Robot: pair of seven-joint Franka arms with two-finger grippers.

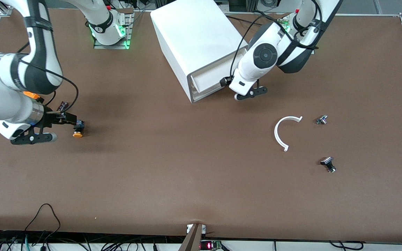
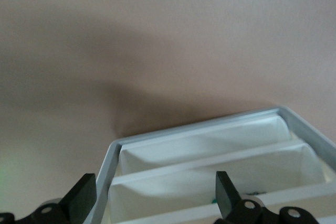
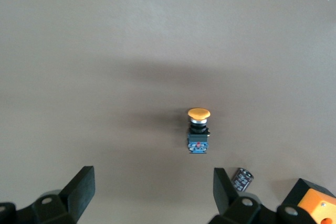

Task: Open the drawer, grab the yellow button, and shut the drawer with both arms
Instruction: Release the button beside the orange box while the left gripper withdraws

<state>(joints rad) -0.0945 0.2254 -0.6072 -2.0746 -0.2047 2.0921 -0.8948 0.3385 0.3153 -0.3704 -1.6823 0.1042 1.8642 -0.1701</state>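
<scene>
Silvery knob [image 1: 328,164] nearest; orange-capped button [image 1: 78,131] lies free under spread right gripper [image 1: 33,136]; left gripper [image 1: 251,93] spread.

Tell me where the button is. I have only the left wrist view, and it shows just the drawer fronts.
Observer: The button lies on the table at the right arm's end, outside the cabinet.
Operator: Report whether the right gripper holds it.
Observer: No. The right gripper is open, high over the table beside the button, not touching it.
Operator: List what else lies on the table at my arm's end.
Observer: A white curved strip and two small knobs, all nearer to the front camera than the cabinet.
</scene>
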